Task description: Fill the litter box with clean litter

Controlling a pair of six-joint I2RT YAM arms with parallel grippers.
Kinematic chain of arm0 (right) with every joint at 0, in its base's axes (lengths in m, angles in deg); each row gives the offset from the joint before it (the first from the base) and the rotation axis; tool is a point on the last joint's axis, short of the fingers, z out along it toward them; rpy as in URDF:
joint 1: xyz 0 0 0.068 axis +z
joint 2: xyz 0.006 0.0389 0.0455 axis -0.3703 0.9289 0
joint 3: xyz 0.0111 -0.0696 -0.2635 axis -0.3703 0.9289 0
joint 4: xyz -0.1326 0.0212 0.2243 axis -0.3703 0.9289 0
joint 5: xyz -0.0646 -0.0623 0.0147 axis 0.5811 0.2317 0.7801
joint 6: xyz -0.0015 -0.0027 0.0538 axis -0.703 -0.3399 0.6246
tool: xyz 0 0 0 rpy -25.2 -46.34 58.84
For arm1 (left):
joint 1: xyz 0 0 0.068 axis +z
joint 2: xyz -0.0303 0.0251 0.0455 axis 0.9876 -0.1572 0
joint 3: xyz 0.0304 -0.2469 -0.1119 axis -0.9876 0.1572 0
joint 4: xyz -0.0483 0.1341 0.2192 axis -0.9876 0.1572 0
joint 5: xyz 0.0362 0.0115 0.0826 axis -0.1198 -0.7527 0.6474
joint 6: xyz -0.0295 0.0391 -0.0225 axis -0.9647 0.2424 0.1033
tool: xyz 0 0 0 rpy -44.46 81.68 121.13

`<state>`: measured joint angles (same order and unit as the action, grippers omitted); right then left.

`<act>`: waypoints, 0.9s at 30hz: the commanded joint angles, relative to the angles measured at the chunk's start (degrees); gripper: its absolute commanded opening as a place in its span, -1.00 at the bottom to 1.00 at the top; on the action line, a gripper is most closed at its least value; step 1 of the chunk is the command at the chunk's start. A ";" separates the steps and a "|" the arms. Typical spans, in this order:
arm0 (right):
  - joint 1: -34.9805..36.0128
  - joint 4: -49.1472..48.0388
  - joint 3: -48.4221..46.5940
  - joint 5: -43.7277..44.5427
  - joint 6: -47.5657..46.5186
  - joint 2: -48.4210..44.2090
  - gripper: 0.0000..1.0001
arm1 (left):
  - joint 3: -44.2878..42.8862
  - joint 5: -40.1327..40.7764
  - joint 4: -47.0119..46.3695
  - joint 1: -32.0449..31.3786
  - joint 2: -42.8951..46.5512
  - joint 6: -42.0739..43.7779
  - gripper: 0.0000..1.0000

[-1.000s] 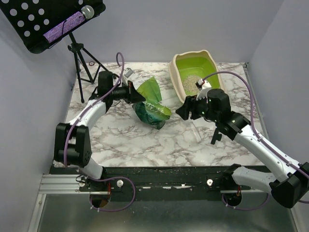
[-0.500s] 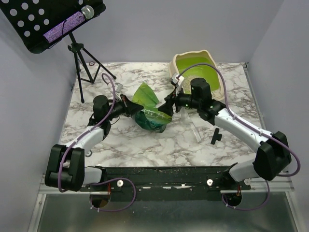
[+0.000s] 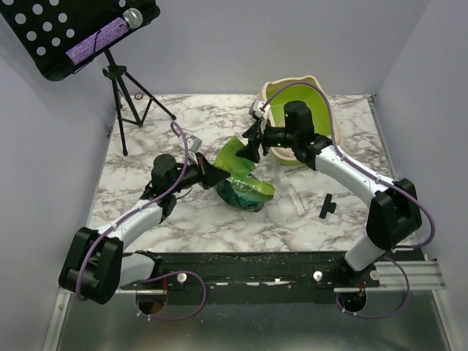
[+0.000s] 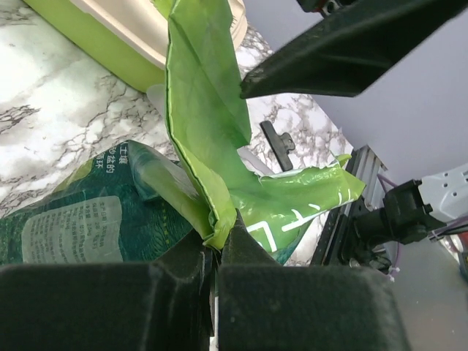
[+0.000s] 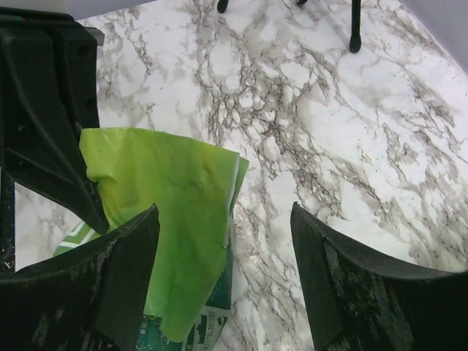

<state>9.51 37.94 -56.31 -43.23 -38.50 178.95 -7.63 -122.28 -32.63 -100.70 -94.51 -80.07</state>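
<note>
Right gripper jaws wide apart; green bag flap seen between, contact unclear. Marble table around; tripod foot at top.

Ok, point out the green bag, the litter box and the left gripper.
green bag (image 3: 246, 192), top external view, dark printed body.
litter box (image 4: 146, 25), left wrist view, beige rim.
left gripper (image 4: 217, 252), left wrist view, between fingertips pinching the bag's edge.
</note>
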 commanded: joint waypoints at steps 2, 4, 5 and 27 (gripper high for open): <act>-1.10 2.34 0.17 -6.43 -2.24 0.76 0.61 | -2.78 -0.44 -9.12 -0.91 5.36 3.22 -1.00; -1.36 3.13 0.52 -8.80 -2.59 1.55 0.61 | -2.69 -0.53 -9.73 -0.99 5.36 2.79 -1.00; -1.54 3.57 0.61 -9.86 -2.50 1.99 0.60 | -2.52 -0.36 -10.08 -1.17 5.36 2.61 -1.00; -1.01 12.26 -2.72 -11.11 -0.74 0.42 -0.99 | -14.97 5.18 16.56 -2.40 7.91 14.18 0.13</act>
<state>7.91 45.26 -56.26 -59.47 -38.24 183.95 -8.65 -119.18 -26.49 -102.84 -91.26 -75.90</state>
